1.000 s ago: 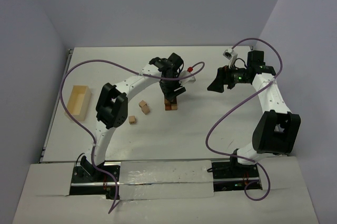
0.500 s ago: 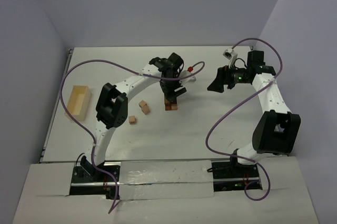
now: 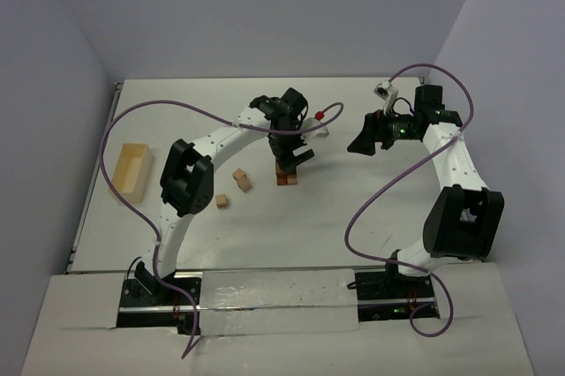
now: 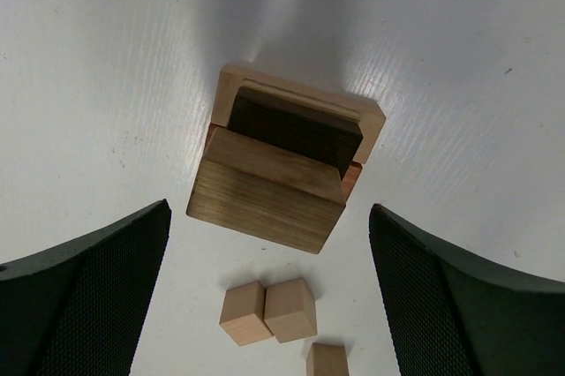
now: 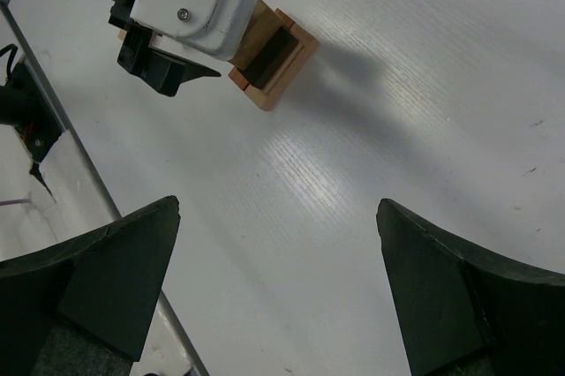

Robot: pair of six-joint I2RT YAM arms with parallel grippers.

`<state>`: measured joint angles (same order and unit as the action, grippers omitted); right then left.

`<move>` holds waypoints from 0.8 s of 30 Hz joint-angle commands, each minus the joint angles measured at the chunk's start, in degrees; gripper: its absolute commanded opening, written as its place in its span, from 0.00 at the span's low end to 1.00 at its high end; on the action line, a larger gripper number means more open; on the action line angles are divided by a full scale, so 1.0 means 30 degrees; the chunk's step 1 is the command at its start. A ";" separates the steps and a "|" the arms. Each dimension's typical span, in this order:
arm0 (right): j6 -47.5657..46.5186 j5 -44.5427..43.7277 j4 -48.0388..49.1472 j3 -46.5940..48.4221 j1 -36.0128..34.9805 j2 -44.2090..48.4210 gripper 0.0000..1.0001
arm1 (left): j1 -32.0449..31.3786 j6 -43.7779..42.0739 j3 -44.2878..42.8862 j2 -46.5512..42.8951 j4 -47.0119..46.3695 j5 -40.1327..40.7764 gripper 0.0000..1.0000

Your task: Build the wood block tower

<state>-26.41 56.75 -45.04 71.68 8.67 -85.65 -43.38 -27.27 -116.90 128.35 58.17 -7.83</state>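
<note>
Three loose tan wood blocks [image 4: 287,308] lie nearest us, just beside the tower [image 4: 296,129], which stands mid-table under the left gripper [image 4: 269,210]. Its jaws are spread wide on either side of the top tan brick [image 4: 265,198] and grip nothing. We judge that this brick sits square on the layer beneath, but a finger brushing it on the way up could topple the stack. Farther off, the right gripper [image 5: 278,208] hangs spread and empty. We can see small writing on the white housing at the left arm's wrist.
</note>
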 commanded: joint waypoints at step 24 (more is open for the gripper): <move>0.0109 -0.1539 0.0967 -0.0069 -0.0410 0.0318 1.00 | 0.6923 0.3669 1.0845 -1.2694 -0.6411 -0.3261 0.99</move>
<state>-26.40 54.79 -44.67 71.66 8.39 -85.65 -22.27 -17.15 -90.17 95.64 45.00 -18.09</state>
